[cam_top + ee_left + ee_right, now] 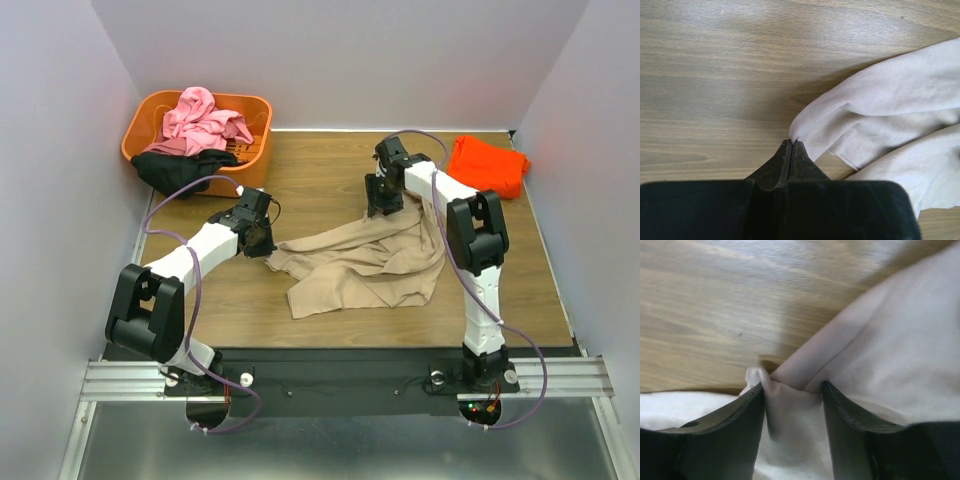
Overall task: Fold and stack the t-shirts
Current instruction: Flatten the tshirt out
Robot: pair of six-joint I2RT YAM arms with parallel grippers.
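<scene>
The tan t-shirt [370, 260] lies crumpled across the middle of the wooden table. My left gripper [262, 240] is shut on its left edge; in the left wrist view the closed tips [791, 142] pinch a hemmed fold of the tan cloth [890, 100]. My right gripper [383, 207] is closing on the shirt's far edge, and a bunch of tan cloth [890, 340] fills the gap between its fingers [792, 385]. A folded orange-red t-shirt [488, 163] lies at the far right. A pink t-shirt [205, 120] and a black t-shirt [180, 170] sit in and over the basket.
The orange plastic basket [140, 125] stands at the far left corner. White walls close the table in on the left, back and right. Bare wood [320, 170] shows between the basket and the right arm.
</scene>
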